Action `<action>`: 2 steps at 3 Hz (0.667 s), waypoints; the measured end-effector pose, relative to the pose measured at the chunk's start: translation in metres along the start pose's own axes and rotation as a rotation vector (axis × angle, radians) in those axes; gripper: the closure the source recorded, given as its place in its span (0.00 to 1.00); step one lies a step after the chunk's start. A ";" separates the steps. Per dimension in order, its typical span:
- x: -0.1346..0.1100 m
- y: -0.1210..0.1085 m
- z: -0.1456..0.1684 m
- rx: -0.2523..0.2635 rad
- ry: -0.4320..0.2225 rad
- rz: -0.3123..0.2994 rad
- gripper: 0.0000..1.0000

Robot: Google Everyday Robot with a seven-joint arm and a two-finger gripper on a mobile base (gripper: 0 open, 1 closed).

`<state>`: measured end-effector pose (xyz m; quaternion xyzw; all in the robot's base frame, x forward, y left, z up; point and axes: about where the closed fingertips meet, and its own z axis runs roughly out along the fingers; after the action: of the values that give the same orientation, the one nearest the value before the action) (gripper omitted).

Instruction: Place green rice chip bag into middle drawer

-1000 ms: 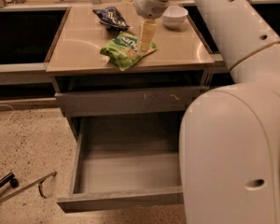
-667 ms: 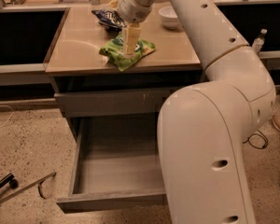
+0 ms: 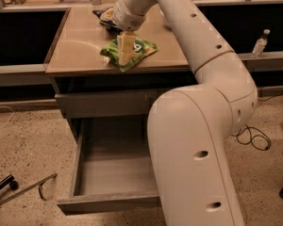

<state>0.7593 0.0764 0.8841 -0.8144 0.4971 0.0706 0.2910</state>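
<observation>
Down over the green rice chip bag point(image 3: 142, 48) with the hand point(image 3: 126, 55), reaching from the arm's wrist, close to the front edge of the desk point(image 3: 80, 46) and a little right of its middle. Touching the foil there or still above it, hard to say which. Impossible to tell whether spread, pressed together or already pinching, being seen only as one pale block against the green. Lying flat and a bit crumpled, with one corner just at the front edge. Beyond it, toward the back edge, a dark snack bag point(image 3: 106, 17), partly hidden behind the wrist and not wanted. Directly below the front edge, a shut drawer front point(image 3: 104, 102), and under that the middle drawer point(image 3: 108, 204), pulled well out and bare inside, its right side masked by the arm's big pale link.

Judged by look: very light, air-puffed, soft-walled, glossy and so slippery, with brittle chips inside. Likely to skid across the smooth desk top under a sideways push, and to crinkle and fold under a squeeze. Best to take hold across a raised fold or the crimped end seam, pinching film rather than the full belly. Squeeze firmly enough not to slip, yet not so hard as to crush the contents. Expect sag and swing once lifted. Carry out past the front edge, then down, and let go low inside the drawer.
</observation>
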 end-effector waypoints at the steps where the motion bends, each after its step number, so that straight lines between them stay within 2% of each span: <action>1: -0.003 0.004 0.031 -0.065 -0.042 0.001 0.00; 2: -0.003 0.008 0.050 -0.111 -0.067 0.011 0.14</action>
<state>0.7592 0.1032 0.8410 -0.8238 0.4870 0.1268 0.2611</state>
